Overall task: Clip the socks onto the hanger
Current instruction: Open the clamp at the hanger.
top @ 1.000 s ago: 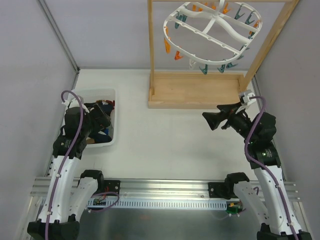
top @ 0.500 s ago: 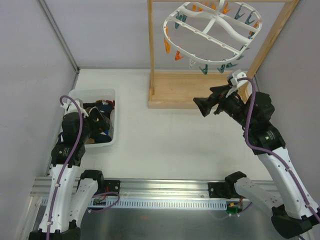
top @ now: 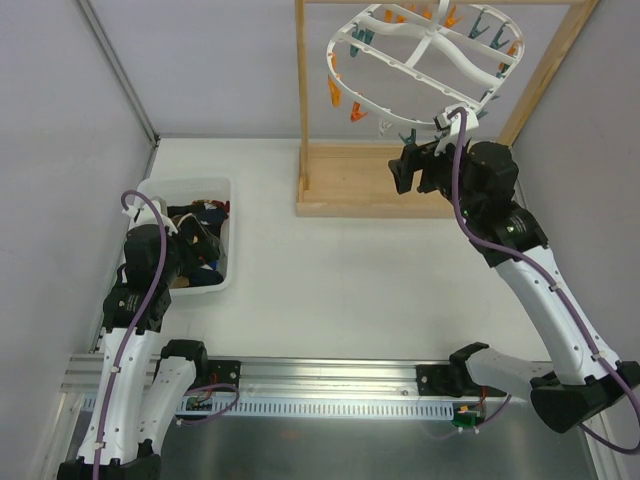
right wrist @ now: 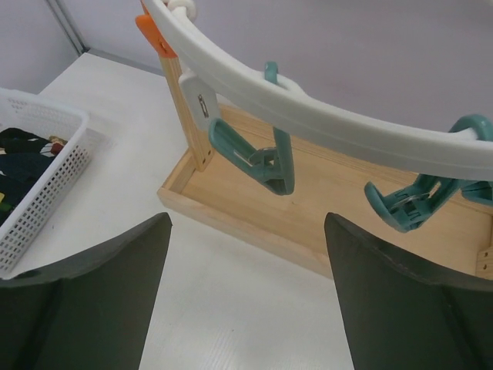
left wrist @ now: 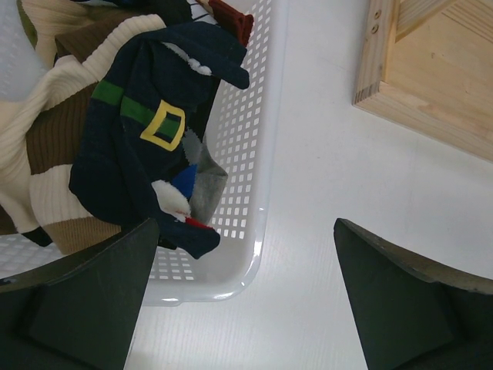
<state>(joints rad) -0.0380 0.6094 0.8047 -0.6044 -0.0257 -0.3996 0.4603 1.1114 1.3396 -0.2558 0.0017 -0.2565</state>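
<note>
Several socks [top: 197, 222] lie heaped in a white basket [top: 229, 232] at the left. In the left wrist view a dark navy sock [left wrist: 146, 150] with a green band and yellow buckle tops the heap. My left gripper [left wrist: 245, 231] hangs open above the basket's near right corner [left wrist: 258, 223] and holds nothing. The hanger [top: 420, 62], a white oval frame ringed with orange and teal pegs, hangs from the wooden stand. My right gripper [right wrist: 246, 223] is open and empty just below the hanger's near rim [right wrist: 308, 116], facing two teal pegs [right wrist: 266, 163]. In the top view it [top: 405, 168] is raised over the stand's base.
The light wooden stand has a tray base [top: 385, 185] and two posts [top: 302, 90] holding the hanger. Cream and brown knitted fabric [left wrist: 46, 154] lies in the basket under the navy sock. Grey walls close in the left, back and right of the white table [top: 320, 270].
My right arm has lifted and swung from mid-table back up to the hanger's near rim, staying open. The left arm stayed almost still over the basket.
</note>
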